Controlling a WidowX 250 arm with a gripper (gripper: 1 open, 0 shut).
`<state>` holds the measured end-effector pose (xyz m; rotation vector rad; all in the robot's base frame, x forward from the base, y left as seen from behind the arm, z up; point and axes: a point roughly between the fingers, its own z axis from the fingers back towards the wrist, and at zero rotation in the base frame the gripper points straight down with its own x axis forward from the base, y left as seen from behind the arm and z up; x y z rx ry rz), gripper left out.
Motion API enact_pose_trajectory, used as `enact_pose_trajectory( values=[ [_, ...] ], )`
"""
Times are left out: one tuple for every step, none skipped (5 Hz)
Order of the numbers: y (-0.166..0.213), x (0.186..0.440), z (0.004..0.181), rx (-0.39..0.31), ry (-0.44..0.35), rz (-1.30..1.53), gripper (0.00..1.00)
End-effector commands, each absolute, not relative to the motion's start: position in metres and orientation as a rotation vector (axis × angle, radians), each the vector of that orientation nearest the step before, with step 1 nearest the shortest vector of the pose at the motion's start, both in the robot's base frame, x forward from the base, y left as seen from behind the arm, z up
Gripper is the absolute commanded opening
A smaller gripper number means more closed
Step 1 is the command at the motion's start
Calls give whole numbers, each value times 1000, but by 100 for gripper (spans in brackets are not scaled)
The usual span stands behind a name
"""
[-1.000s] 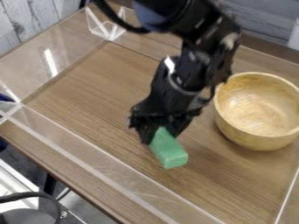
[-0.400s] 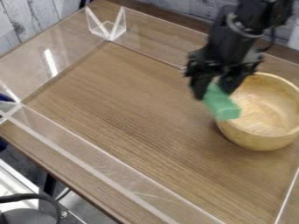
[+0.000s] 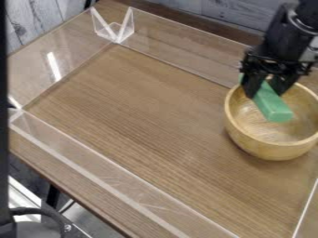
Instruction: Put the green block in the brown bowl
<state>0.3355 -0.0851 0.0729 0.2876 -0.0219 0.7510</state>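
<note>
The green block (image 3: 274,104) hangs tilted between the fingers of my gripper (image 3: 270,85), which is shut on its upper end. Block and gripper are above the inside of the brown bowl (image 3: 248,133), a round tan wooden bowl at the right of the table. The block's lower end reaches down toward the bowl's hollow; whether it touches the wood I cannot tell. The black arm comes in from the top right corner.
A wooden tabletop (image 3: 125,112) is ringed by low clear acrylic walls (image 3: 74,163). A small clear acrylic piece (image 3: 113,26) stands at the far left corner. The bowl sits close to the right wall.
The gripper has carried the green block up off the table and to the right, from the table's middle to over the bowl.
</note>
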Motion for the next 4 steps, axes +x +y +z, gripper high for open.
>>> enact_pose_trajectory(
  values=[
    [-98,351,87,248,-74,743,0],
    [-98,354,75,266,-66,744,100],
    [-97,355,66,276,-62,750,100],
    [-94,355,60,286,-60,755,100]
  ],
)
